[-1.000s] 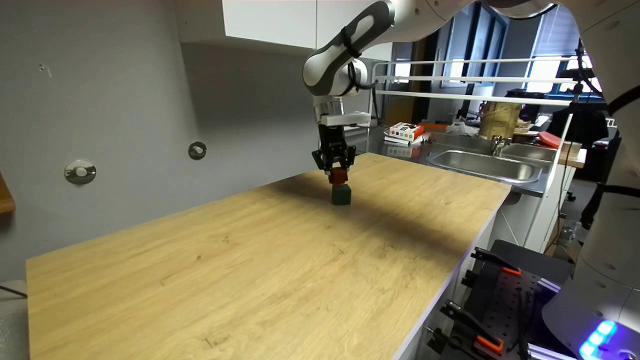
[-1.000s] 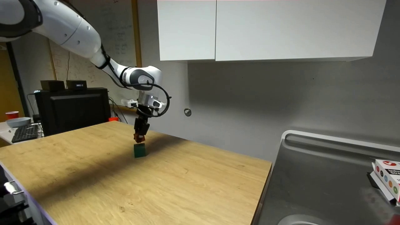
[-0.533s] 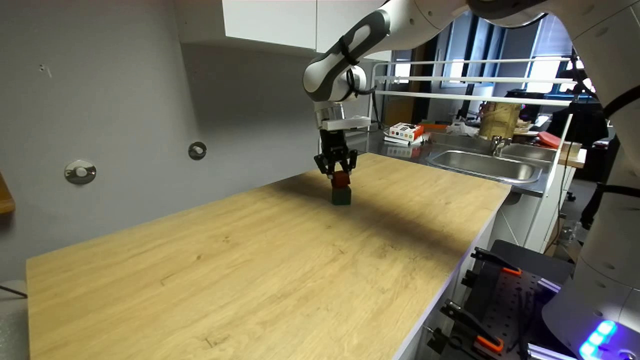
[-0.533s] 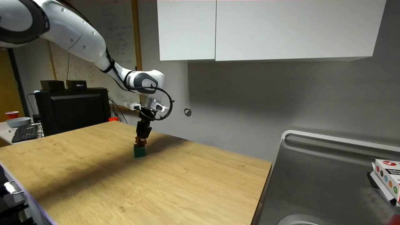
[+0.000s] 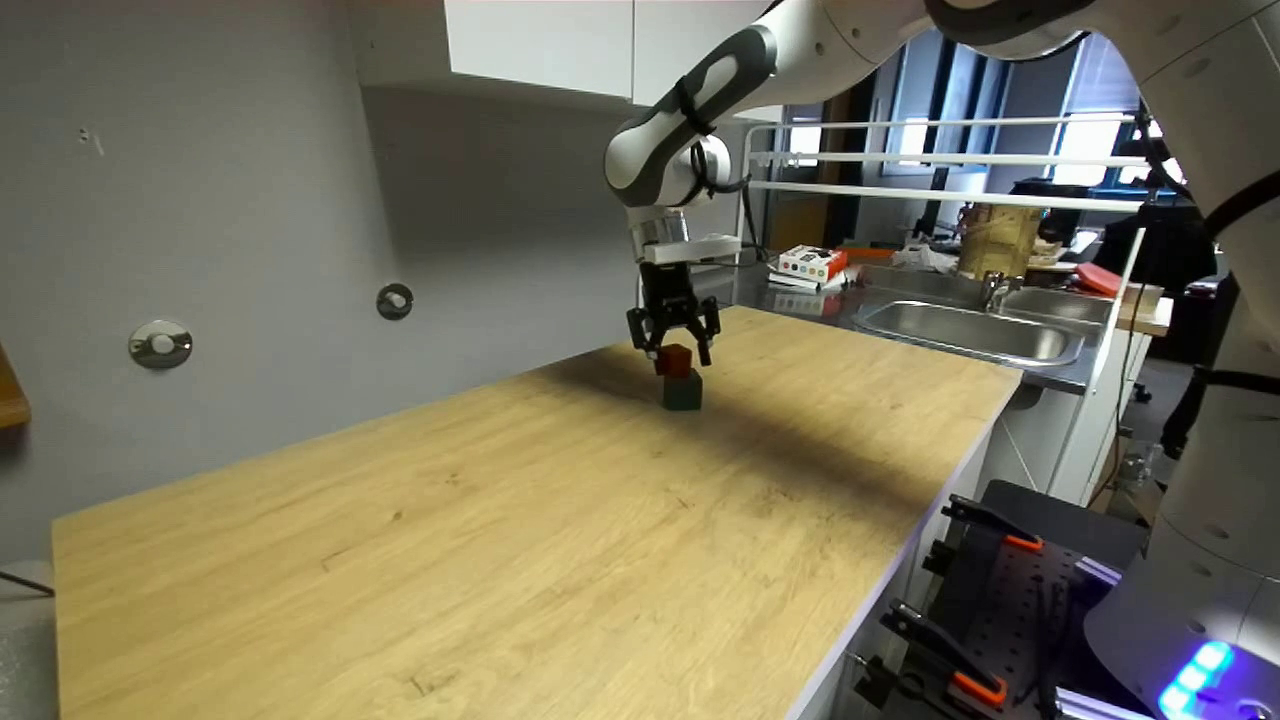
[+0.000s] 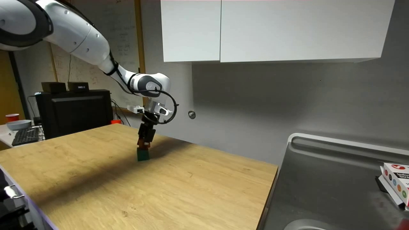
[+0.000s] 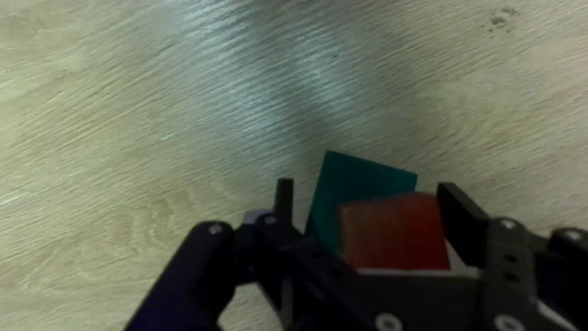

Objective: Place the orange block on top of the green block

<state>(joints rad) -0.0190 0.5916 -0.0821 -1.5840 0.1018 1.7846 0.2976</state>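
Near the middle of the frame in an exterior view, the orange block [image 5: 674, 361] sits on the green block [image 5: 683, 393], off-centre toward the left, on a wooden table [image 5: 450, 550]. The gripper [image 5: 680, 358] stands around the orange block, its fingers spread wider than it. Lower right in the wrist view, the finger [image 7: 464, 223] at right is against or just beside it, I cannot tell which; the other [image 7: 284, 202] stands apart

A red cup [image 6: 12, 118] stands beside a grey bowl [image 6: 19, 126] — keyboard [image 6: 26, 137] nearby.
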